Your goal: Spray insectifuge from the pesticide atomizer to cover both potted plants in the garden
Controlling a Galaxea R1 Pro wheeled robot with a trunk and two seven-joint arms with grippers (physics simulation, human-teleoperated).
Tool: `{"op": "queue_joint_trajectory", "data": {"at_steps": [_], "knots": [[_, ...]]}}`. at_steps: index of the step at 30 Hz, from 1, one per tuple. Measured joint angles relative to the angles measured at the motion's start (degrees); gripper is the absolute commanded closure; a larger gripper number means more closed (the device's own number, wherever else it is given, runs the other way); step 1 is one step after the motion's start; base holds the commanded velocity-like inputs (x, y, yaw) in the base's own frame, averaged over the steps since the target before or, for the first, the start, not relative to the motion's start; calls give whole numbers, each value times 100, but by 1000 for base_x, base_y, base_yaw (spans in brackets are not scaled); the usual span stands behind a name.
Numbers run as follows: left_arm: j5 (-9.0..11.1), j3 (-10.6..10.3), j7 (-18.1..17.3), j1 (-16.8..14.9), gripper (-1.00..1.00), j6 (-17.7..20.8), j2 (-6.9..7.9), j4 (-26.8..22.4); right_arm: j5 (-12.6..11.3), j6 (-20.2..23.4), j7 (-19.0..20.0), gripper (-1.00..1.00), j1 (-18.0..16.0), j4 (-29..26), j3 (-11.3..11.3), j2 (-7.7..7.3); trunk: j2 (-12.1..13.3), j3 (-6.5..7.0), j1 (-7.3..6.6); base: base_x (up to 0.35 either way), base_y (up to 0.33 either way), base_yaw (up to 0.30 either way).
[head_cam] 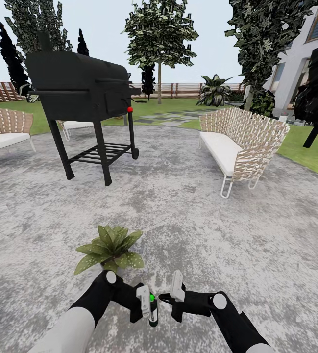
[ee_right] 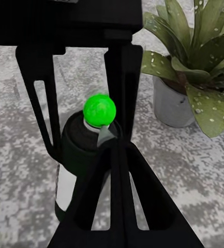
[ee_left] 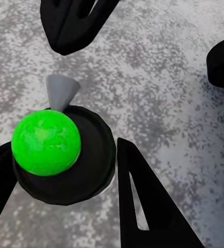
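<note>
Both arms are reaching in low at six o'clock in the head view, and the left claw (head_cam: 148, 305) is gripping the spray bottle (head_cam: 153, 310) — its fingers are pressing the dark body from two sides in the left wrist view, with the bright green cap (ee_left: 46, 142) and grey nozzle (ee_left: 60, 91) facing the lens. That bottle is standing upright, long axis vertical, just above the grey paving (head_cam: 203, 230). Next to it the right claw (head_cam: 171, 296) is hanging just at its three o'clock side; whether those fingers are spread or closed I cannot tell, since the right wrist view is showing them edge-on in front of the bottle.

One potted plant (head_cam: 110, 250) is sitting at about eleven o'clock from the bottle, near the left arm, so the left arm is the nearer one and, in my judgement, the nozzle needs pointing that way.

Counted: one spray bottle, one potted plant in sight, one black grill (head_cam: 83, 93) at eleven o'clock farther off, one woven bench (head_cam: 242, 144) at one o'clock — and woven chairs (head_cam: 4, 130) at ten.
</note>
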Motion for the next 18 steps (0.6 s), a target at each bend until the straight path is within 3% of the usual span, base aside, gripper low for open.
{"op": "queue_joint_trajectory", "data": {"at_steps": [10,15,18], "knots": [[24,-17,-1,0,100,8,-1,172,0,1,1,100,0,0,0,0,0,0,0,0,0,0],[321,-17,0,-3,100,2,-1,173,0,-2,2,100,0,0,0,0,0,0,0,0,0,0],[363,-18,0,-3,100,2,-1,174,0,-1,0,100,0,0,0,0,0,0,0,0,0,0]]}}
